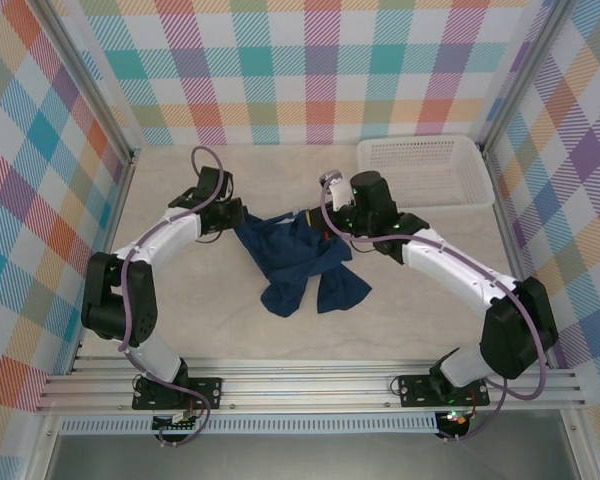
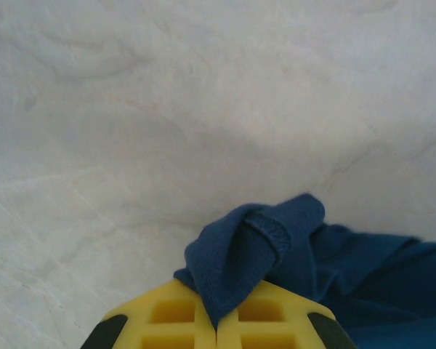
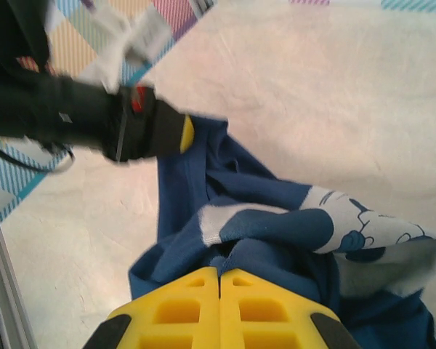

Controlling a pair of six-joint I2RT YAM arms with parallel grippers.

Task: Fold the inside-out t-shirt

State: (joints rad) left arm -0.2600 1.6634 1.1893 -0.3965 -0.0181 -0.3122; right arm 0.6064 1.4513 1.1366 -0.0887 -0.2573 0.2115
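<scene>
The dark navy t-shirt (image 1: 300, 262) lies crumpled mid-table, its upper edge stretched between my two grippers. My left gripper (image 1: 234, 216) holds the cloth's left end. In the left wrist view the yellow jaws (image 2: 218, 309) are shut on a hemmed fold of the t-shirt (image 2: 276, 240), well above the table. My right gripper (image 1: 327, 222) holds the right end. In the right wrist view it (image 3: 219, 270) is shut on a bunch of the t-shirt (image 3: 276, 251), with the white graphic print (image 3: 363, 225) showing on folds to the right.
A white mesh basket (image 1: 425, 170) sits at the back right of the beige table (image 1: 200, 320). Plaid walls and aluminium posts (image 1: 110, 120) enclose the area. My left arm's black wrist (image 3: 80, 116) crosses the upper left of the right wrist view.
</scene>
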